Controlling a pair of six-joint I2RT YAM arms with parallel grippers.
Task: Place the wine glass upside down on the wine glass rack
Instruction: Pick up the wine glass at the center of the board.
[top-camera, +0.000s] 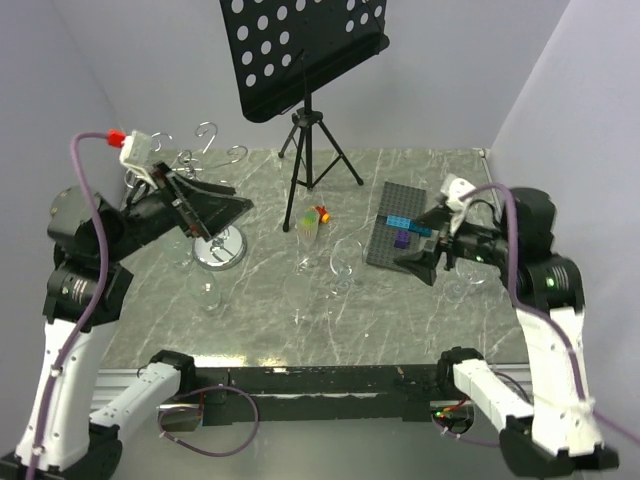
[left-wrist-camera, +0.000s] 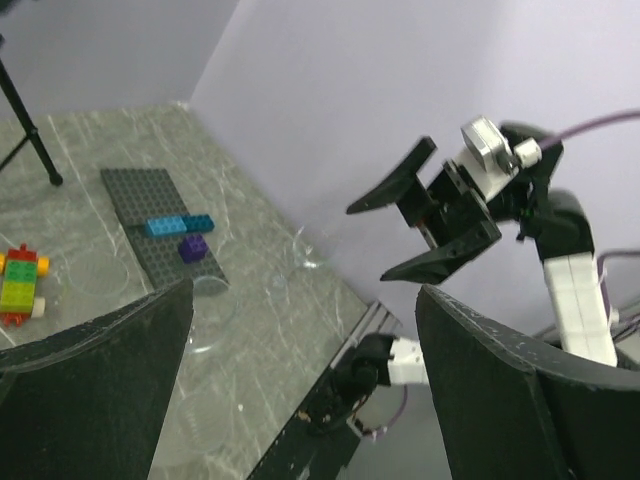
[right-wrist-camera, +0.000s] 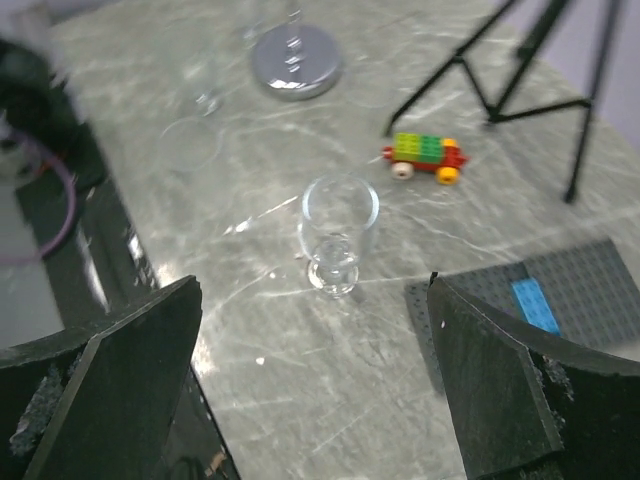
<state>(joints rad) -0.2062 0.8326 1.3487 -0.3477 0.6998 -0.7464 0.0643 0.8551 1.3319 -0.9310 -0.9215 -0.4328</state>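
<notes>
Both pairs of jaws are seen wide apart, with nothing held between them. A wine glass (right-wrist-camera: 338, 235) is found in front of the right jaws, on the bench (right-wrist-camera: 300, 380), well apart from the wine glass rack (top-camera: 222, 250). No glass is seen on its hooks. Grasping, turning over and hanging are judged not yet done.

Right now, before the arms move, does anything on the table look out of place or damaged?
Nothing looks broken or spilled. Only the toy brick car beside the music stand and the gray brick plate seem out of place among the wine glasses.
</notes>
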